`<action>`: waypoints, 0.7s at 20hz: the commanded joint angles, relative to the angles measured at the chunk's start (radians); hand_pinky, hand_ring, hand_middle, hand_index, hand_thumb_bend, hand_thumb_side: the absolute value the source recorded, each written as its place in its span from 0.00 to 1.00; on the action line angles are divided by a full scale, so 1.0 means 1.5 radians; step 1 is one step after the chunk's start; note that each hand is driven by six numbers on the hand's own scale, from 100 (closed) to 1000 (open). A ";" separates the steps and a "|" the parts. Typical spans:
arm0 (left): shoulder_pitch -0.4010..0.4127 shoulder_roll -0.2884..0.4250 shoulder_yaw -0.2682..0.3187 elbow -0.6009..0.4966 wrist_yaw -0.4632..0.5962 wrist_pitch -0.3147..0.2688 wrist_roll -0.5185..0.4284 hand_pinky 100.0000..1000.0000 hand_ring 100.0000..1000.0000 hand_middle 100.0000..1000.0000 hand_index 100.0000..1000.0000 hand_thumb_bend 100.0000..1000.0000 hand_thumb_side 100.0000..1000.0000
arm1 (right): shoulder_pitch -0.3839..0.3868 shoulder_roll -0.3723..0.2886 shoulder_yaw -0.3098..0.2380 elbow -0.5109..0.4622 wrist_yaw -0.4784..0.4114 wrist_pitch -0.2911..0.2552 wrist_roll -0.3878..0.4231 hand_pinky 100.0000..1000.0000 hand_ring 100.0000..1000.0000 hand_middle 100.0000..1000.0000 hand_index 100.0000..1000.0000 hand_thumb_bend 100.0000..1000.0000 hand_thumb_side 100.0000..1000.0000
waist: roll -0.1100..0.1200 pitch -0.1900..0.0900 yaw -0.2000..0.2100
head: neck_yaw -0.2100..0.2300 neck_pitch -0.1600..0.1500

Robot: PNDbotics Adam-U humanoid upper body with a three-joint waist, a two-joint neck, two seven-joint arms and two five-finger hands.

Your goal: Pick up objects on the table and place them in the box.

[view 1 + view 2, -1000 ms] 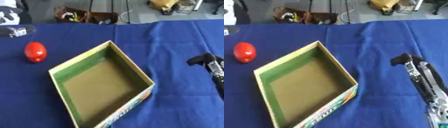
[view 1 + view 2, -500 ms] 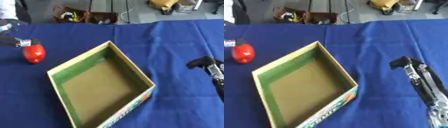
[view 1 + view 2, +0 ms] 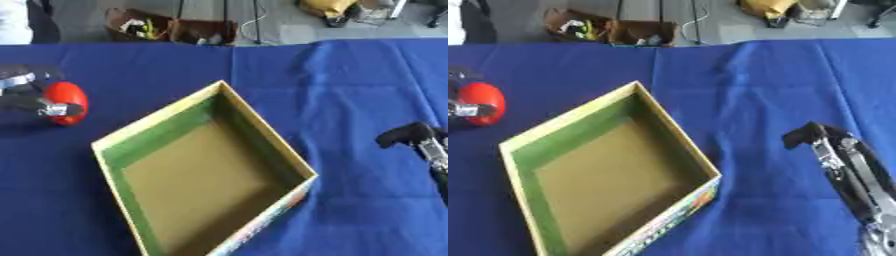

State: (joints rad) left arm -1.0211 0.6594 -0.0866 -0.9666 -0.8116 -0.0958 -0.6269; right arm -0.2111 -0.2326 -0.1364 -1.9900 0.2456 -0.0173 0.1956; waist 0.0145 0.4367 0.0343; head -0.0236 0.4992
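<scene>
A red egg-shaped object (image 3: 72,99) lies on the blue cloth at the left, beside the box. My left hand (image 3: 24,100) comes in from the left edge. One silver-tipped finger (image 3: 54,108) lies across the object's front, and another part of the hand arches above it. The open cardboard box (image 3: 262,131), with green inner walls and a brown floor, sits askew in the middle with nothing in it. My right hand (image 3: 843,162) is held above the cloth at the right. Its fingers are partly bent and hold nothing, with a dark fingertip (image 3: 801,136) pointing towards the box.
The blue cloth (image 3: 350,80) covers the whole table. Past the far edge, on the floor, stand cardboard boxes of clutter (image 3: 166,29) and a yellow bag (image 3: 325,9). A person's white sleeve (image 3: 12,20) shows at the top left corner.
My left hand has come in from the left edge and reached the red object, with a finger now across it. My right hand has barely shifted.
</scene>
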 commanded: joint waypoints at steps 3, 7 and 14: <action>-0.020 0.013 0.022 0.009 0.003 0.006 0.025 0.55 0.72 0.91 1.00 0.67 0.80 | -0.004 -0.006 0.002 -0.007 0.007 -0.002 0.007 0.85 0.65 0.45 0.59 0.00 0.98 | 0.000 -0.009 -0.001 | 0.008 -0.015; -0.021 0.012 0.026 0.016 -0.004 0.012 0.060 0.51 0.71 0.91 1.00 0.67 0.79 | -0.004 -0.004 0.005 -0.007 0.010 -0.001 0.013 0.85 0.65 0.45 0.59 0.00 0.99 | 0.001 -0.004 -0.002 | 0.011 -0.022; -0.022 0.010 0.028 0.021 -0.023 0.022 0.115 0.36 0.59 0.88 0.99 0.65 0.75 | -0.004 -0.003 0.006 -0.007 0.017 0.000 0.021 0.85 0.65 0.45 0.58 0.00 1.00 | 0.002 0.003 -0.003 | 0.015 -0.026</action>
State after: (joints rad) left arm -1.0310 0.6502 -0.0576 -0.9272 -0.8381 -0.0648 -0.4727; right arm -0.2112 -0.2320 -0.1284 -1.9900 0.2639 -0.0154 0.2225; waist 0.0168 0.4613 0.0298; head -0.0034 0.4724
